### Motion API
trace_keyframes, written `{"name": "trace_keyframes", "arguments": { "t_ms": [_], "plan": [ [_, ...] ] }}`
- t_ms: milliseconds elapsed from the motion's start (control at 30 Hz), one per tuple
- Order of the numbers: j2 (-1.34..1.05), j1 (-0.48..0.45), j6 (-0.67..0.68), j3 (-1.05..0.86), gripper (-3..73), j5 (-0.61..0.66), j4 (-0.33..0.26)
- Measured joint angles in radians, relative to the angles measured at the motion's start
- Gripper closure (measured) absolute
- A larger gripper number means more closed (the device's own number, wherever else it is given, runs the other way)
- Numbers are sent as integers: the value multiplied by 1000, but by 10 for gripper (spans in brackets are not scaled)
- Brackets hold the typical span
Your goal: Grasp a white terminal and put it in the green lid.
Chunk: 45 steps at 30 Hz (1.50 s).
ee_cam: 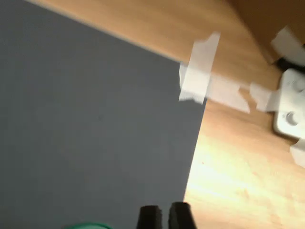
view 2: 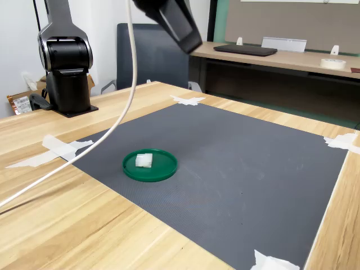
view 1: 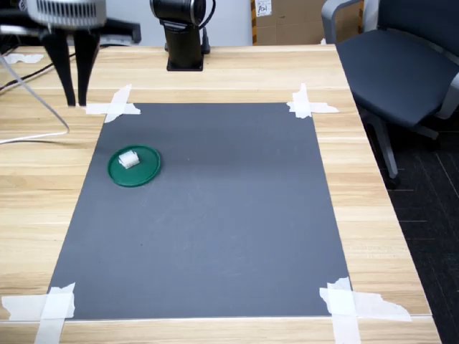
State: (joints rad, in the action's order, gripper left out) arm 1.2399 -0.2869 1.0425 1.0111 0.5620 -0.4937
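The green lid (view 1: 134, 166) (view 2: 150, 165) lies on the dark mat near its left edge in the first exterior view. The white terminal (view 1: 128, 159) (view 2: 144, 161) rests inside the lid, toward its rim. My gripper (view 1: 76, 99) hangs well above the table beyond the mat's far-left corner in the first exterior view, clear of the lid. In the wrist view the gripper (ee_cam: 165, 217) shows two black fingertips a narrow gap apart with nothing between them. A sliver of the green lid (ee_cam: 88, 225) shows at the wrist view's edge.
The dark mat (view 1: 215, 215) is taped to the wooden table at its corners with white tape (view 1: 115, 106). The arm's base (view 1: 183, 39) stands at the back. A white cable (view 2: 121, 107) hangs across. An office chair (view 1: 401, 64) is beside the table.
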Motion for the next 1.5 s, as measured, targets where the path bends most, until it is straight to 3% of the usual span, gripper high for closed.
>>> {"name": "trace_keyframes", "arguments": {
  "t_ms": [433, 533, 800, 1267, 1500],
  "plan": [
    [-495, 0, -28, -329, 721, -238, -393],
    [-587, 8, -29, -407, 721, -301, -446],
    [-805, 148, -29, -632, 721, -486, -506],
    [-1153, 160, -14, -948, 722, -485, -516],
    [-1242, 240, 44, -1013, 723, -482, -514]
  ]
}}
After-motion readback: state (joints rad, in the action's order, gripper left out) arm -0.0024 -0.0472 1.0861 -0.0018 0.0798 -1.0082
